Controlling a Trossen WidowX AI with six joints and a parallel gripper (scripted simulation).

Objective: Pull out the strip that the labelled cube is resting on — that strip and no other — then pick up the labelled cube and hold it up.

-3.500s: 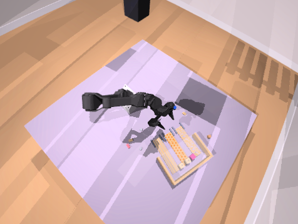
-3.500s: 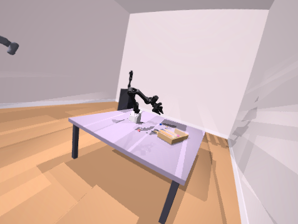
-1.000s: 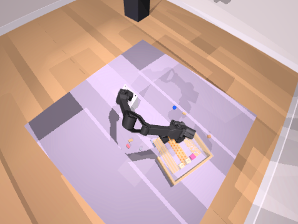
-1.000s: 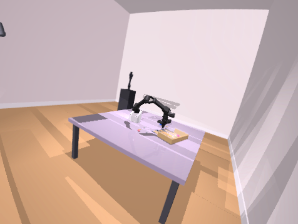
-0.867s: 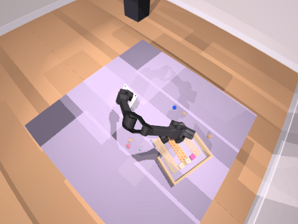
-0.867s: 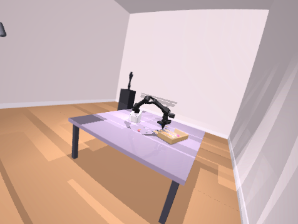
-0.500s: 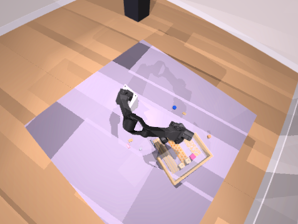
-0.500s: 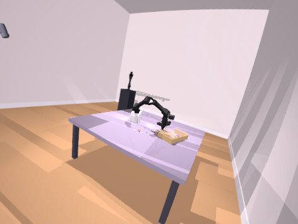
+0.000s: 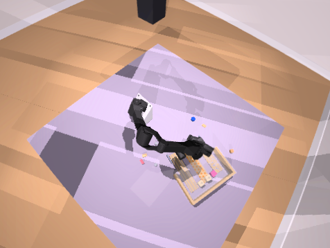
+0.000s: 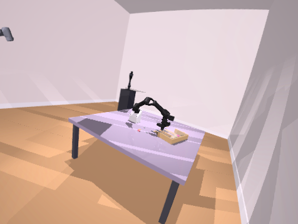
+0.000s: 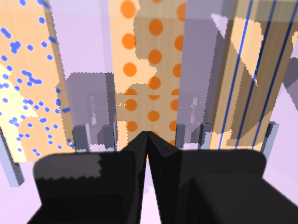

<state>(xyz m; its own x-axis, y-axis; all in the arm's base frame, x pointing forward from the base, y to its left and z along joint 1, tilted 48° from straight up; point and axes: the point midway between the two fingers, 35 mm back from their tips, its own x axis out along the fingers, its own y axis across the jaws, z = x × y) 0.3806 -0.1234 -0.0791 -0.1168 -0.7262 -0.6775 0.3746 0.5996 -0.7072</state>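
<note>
My gripper (image 9: 181, 156) (image 10: 162, 129) (image 11: 146, 135) is shut and empty, pointing down over the near end of the orange-dotted strip (image 9: 200, 169) (image 11: 156, 70). The dotted strip lies between a blue-speckled strip (image 11: 25, 95) and a blue-lined strip (image 11: 250, 95). The strips run into a wooden-walled tray (image 9: 213, 188) (image 10: 179, 139). At its far end are a pale marked cube (image 9: 208, 178), another pale marked cube (image 9: 201, 183) and a magenta cube (image 9: 213, 173). The marks are too small to read, and which strip bears each cube is unclear. The wrist view shows no cubes.
Short grey posts stand beside the strips' near ends, one post (image 11: 80, 137) left of the dotted strip and another post (image 11: 205, 135) right. Outside the tray lie a blue piece (image 9: 193, 118), a tan piece (image 9: 204, 125), an orange piece (image 9: 231, 151) and a red piece (image 9: 142, 161).
</note>
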